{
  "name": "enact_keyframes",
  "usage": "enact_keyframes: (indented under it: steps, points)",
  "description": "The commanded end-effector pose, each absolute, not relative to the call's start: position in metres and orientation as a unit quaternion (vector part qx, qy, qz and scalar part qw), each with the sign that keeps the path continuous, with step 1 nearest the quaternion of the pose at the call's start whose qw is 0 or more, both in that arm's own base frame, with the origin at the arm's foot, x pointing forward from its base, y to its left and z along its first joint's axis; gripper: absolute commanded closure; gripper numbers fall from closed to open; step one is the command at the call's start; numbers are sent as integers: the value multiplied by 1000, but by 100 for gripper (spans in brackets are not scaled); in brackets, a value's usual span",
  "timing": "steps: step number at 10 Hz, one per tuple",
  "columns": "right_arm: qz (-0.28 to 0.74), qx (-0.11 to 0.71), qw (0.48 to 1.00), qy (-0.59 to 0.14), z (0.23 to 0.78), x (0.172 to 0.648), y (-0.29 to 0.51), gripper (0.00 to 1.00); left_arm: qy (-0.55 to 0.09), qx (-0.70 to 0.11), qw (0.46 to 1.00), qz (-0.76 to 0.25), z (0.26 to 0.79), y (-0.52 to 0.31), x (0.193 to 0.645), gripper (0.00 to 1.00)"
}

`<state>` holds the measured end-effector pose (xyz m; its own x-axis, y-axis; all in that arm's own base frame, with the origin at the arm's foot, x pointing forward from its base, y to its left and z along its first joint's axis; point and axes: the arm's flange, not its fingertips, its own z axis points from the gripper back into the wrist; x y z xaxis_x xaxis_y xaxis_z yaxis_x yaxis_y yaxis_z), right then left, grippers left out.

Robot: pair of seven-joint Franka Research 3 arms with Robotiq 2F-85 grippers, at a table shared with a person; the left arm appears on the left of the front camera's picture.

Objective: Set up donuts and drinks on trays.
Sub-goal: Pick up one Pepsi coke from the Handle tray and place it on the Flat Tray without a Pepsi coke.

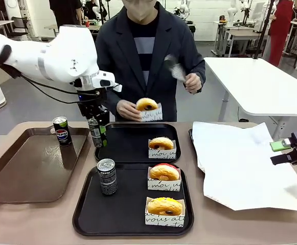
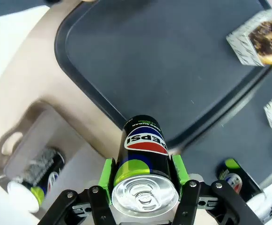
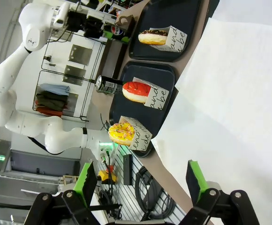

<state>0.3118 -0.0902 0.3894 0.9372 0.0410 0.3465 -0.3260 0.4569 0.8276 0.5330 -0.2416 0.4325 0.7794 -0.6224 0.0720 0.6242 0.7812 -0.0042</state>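
My left gripper (image 1: pixel 98 137) is shut on a Pepsi can (image 1: pixel 94 126), held upright just above the left rim of the far black tray (image 1: pixel 128 153). In the left wrist view the green pads clamp that can (image 2: pixel 143 157) over the tray's edge (image 2: pixel 140 61). A chocolate donut (image 1: pixel 161 143) sits on the far tray. The near black tray (image 1: pixel 128 219) carries a second can (image 1: pixel 107 176), a red donut (image 1: pixel 164 173) and a yellow donut (image 1: pixel 164 206). My right gripper (image 1: pixel 283 152) hangs open at the right, over the white paper; its fingers (image 3: pixel 86 180) hold nothing.
A brown tray (image 1: pixel 30 173) at the left holds a third can (image 1: pixel 61 130). A white paper sheet (image 1: pixel 245 163) covers the right of the table. The person across the table holds a donut in its paper holder (image 1: pixel 147 107) in one hand and tongs (image 1: pixel 175 67) in the other.
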Motion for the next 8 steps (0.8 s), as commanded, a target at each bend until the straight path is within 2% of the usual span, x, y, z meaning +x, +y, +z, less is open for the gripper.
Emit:
enact_keyframes:
  steps: [1, 3, 5, 7, 8]
  points:
    - [111, 519, 833, -153, 388, 314, -88, 0, -25, -34, 937, -348, 482, -208, 467, 42]
    - [111, 519, 833, -153, 388, 314, -88, 0, 19, -41, 922, -384, 513, -160, 389, 42]
    - [111, 519, 833, -153, 388, 314, -88, 0, 46, -51, 929, -363, 501, -123, 349, 42]
    - [111, 519, 833, -153, 388, 314, -88, 0, 26, -54, 943, -329, 496, -114, 347, 42]
    - [111, 519, 833, -153, 388, 314, -88, 0, 53, -53, 931, -357, 503, -119, 340, 42]
